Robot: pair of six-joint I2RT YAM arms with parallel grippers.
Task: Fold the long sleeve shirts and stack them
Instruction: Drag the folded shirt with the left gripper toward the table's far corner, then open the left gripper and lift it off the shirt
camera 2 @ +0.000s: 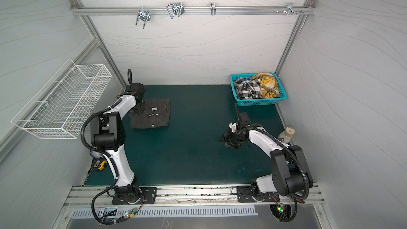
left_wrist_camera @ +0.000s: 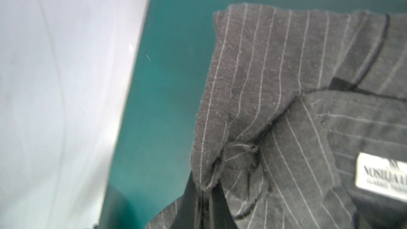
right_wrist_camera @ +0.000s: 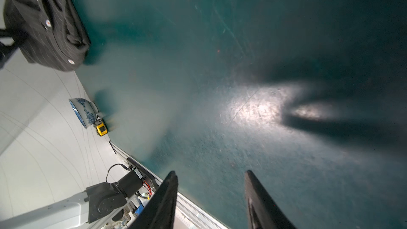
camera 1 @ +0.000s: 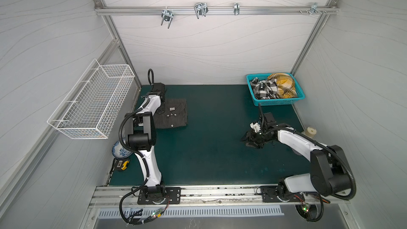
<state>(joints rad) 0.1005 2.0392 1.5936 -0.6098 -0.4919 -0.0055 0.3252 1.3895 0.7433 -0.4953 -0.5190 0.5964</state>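
The left gripper (left_wrist_camera: 206, 203) is clamped shut on an edge fold of the dark charcoal-grey pinstriped cloth shirt (camera 1: 174, 115), which lies folded in a rectangle on the green surface (camera 1: 215, 150) right beneath it. The right gripper (right_wrist_camera: 210, 174) hangs empty with its jaws apart, well away from that shirt. If the left gripper pulls away without letting go, it could drag the top layer open, since nothing pins the fold. The black-and-white checked shirt (camera 1: 264, 88) and mustard-yellow plaid shirt (camera 1: 284, 84) lie crumpled in the teal plastic basket (camera 1: 277, 102) beyond the right gripper.
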